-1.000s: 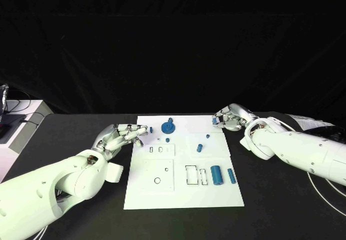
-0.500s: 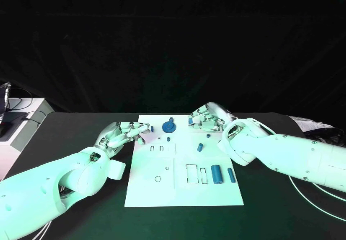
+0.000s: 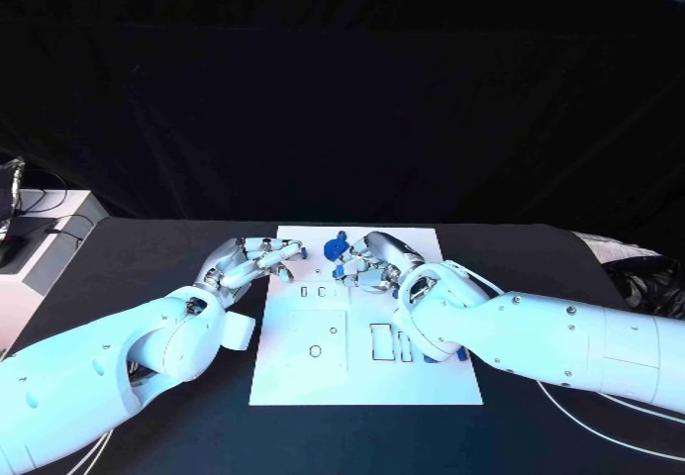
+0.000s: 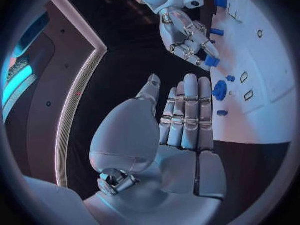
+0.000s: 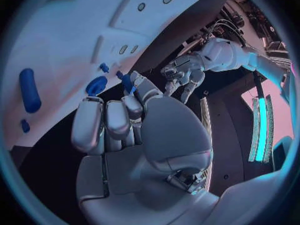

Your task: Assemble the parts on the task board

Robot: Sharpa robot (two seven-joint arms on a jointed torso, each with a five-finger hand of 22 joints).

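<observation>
The white task board (image 3: 307,371) lies in the middle of the black table. A blue gear (image 3: 337,245) stands near its far edge; it also shows as the gear (image 4: 219,90) and the gear (image 5: 96,85) in the wrist views. My right hand (image 3: 374,267) hovers over the board just right of the gear and pinches a small blue part (image 4: 211,61) at its fingertips; the right wrist view shows that part (image 5: 127,81) beside the thumb. My left hand (image 3: 257,259) is at the board's far left edge, fingers (image 4: 190,110) straight and together, holding nothing.
A long blue cylinder (image 5: 29,82) and small blue pegs (image 4: 230,78) lie on the board, and rectangular slots (image 3: 381,341) show near my right forearm. A white box (image 3: 29,267) stands at the table's left edge. Cables (image 3: 629,267) trail at the right.
My right hand has moved left from the board's far right corner to just beside the gear, with the small blue part in its fingers. The left hand has barely moved.
</observation>
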